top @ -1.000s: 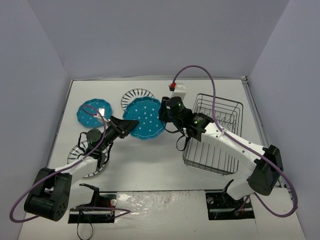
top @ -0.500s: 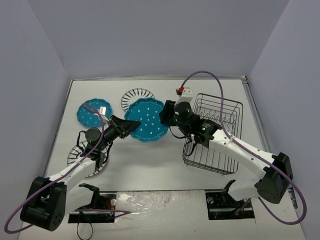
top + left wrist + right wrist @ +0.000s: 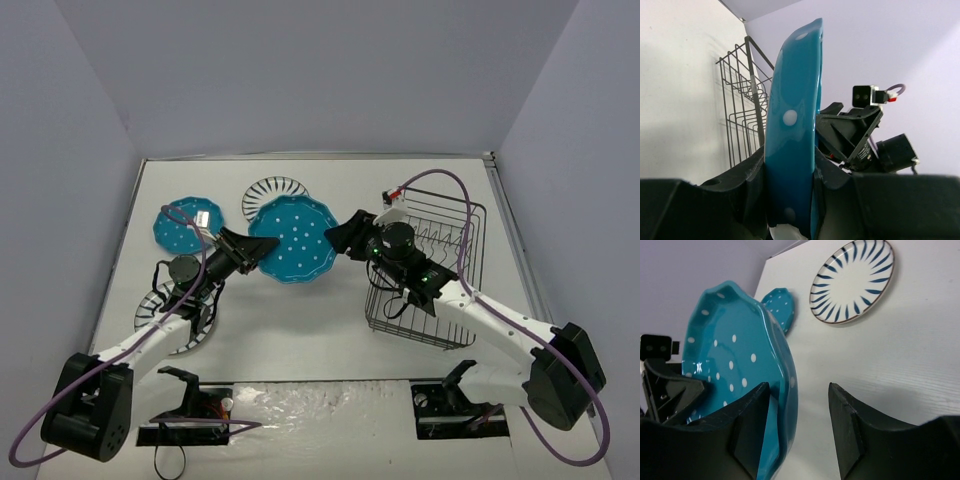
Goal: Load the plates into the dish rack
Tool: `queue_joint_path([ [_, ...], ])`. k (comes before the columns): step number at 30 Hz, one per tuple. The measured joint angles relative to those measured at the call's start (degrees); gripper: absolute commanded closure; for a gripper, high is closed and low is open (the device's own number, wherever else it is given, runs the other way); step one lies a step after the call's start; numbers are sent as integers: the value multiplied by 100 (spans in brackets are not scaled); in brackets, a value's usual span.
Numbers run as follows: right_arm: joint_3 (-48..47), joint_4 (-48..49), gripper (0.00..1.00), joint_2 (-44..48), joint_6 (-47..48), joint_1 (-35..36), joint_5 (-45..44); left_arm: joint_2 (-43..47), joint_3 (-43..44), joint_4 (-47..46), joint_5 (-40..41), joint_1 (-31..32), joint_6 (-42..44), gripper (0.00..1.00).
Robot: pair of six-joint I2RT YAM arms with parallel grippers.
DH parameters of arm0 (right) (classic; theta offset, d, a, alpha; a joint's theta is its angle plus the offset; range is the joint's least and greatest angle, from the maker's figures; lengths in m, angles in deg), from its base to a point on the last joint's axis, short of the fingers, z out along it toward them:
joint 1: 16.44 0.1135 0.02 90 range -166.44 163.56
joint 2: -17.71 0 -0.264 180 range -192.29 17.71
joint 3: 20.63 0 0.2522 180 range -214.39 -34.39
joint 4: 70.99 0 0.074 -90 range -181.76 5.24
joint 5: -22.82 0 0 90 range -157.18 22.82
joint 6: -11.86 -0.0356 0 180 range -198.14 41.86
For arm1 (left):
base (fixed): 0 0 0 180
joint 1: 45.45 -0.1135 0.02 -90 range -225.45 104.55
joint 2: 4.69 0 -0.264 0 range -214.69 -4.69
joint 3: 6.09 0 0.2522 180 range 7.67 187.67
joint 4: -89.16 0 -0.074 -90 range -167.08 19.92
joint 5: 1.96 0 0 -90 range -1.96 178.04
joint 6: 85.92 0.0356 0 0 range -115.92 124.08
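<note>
A teal-blue dotted plate is lifted off the table, tilted, with my left gripper shut on its left rim. In the left wrist view that plate stands edge-on between the pads of the left gripper. My right gripper is open at the plate's right rim. In the right wrist view the rim of the plate sits between the fingers of the right gripper, close to the left one, with a wide gap to the other. The black wire dish rack stands to the right.
A second teal plate lies at the back left. One striped plate lies behind the held plate, and another lies partly under my left arm. Grey walls close in the table on three sides.
The right arm has swung to the right and its jaws have widened around the plate's right rim. The held plate has shifted slightly right; the left gripper keeps its grip.
</note>
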Motion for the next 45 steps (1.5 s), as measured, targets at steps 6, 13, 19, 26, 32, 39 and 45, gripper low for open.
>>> queue_joint_path([
  [6,562,1352,53,-85,-468,-67,653,-256,38,-405,1,1,-291,100],
  [13,756,2401,60,-300,-887,-77,1070,-349,127,-717,-13,1,-489,100],
  [19,758,2680,65,-327,-1032,-77,1207,-338,158,-737,-66,4,-500,100],
  [26,736,2756,98,-422,-1318,-99,1313,-237,160,-576,-62,-5,-404,100],
  [32,702,2641,100,-392,-1365,-99,1323,-176,169,-486,-76,-5,-406,100],
  [39,489,2019,100,-106,-1217,-65,1311,372,327,495,-77,4,-51,68],
  [45,5,1208,100,315,-679,5,1233,1089,964,2046,-44,23,795,48],
])
